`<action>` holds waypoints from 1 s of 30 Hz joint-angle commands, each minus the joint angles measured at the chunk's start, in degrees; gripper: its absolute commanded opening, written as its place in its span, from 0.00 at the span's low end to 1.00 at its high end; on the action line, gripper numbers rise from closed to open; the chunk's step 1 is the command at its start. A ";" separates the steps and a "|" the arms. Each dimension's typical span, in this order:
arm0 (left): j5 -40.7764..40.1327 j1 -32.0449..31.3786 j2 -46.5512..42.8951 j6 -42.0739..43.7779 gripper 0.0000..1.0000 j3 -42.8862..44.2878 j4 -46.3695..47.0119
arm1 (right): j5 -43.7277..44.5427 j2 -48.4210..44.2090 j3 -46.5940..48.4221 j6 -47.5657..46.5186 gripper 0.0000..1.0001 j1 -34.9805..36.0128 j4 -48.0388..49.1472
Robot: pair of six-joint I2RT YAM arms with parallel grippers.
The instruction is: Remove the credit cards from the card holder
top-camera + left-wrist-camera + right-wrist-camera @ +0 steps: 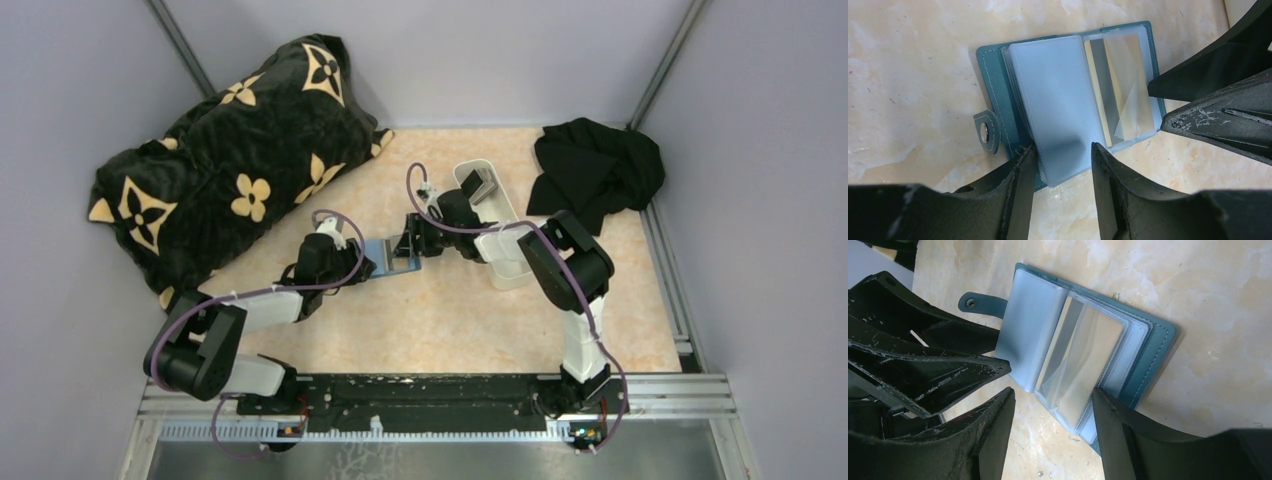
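The teal-blue card holder [390,256] lies open on the table between both grippers. Its pale plastic sleeves [1053,100] are fanned out. A tan-gold credit card [1113,95] with a dark stripe sits in the right-hand sleeve and also shows in the right wrist view [1085,362]. My left gripper [1062,156] is open, its fingers set over the holder's near edge on the snap-tab side. My right gripper [1053,401] is open, one finger [1110,412] resting on the sleeve edges at the other side. A dark grey card [483,185] stands in the white tray.
A long white oblong tray [505,250] lies right of the holder, under the right arm. A black cloth [598,168] sits at the back right. A big black cushion with tan flowers [230,160] fills the back left.
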 commanded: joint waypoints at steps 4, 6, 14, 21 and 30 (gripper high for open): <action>3.00 -0.45 2.02 -0.16 0.51 -0.43 -0.36 | -6.61 0.98 3.70 1.99 0.59 3.17 3.65; 3.00 -0.45 2.03 -0.13 0.51 -0.33 -0.39 | -6.75 0.69 4.36 2.01 0.59 3.53 3.57; 3.00 -0.46 1.95 -0.09 0.51 -0.30 -0.47 | -6.96 1.20 6.69 1.77 0.59 4.59 2.36; 2.93 -0.44 1.38 0.10 0.51 -0.31 -0.78 | -6.32 2.23 7.95 1.24 0.59 5.37 1.12; 2.97 -0.50 -10.40 -1.06 0.52 -0.56 -10.26 | -5.48 5.17 9.68 0.85 0.59 5.61 -0.01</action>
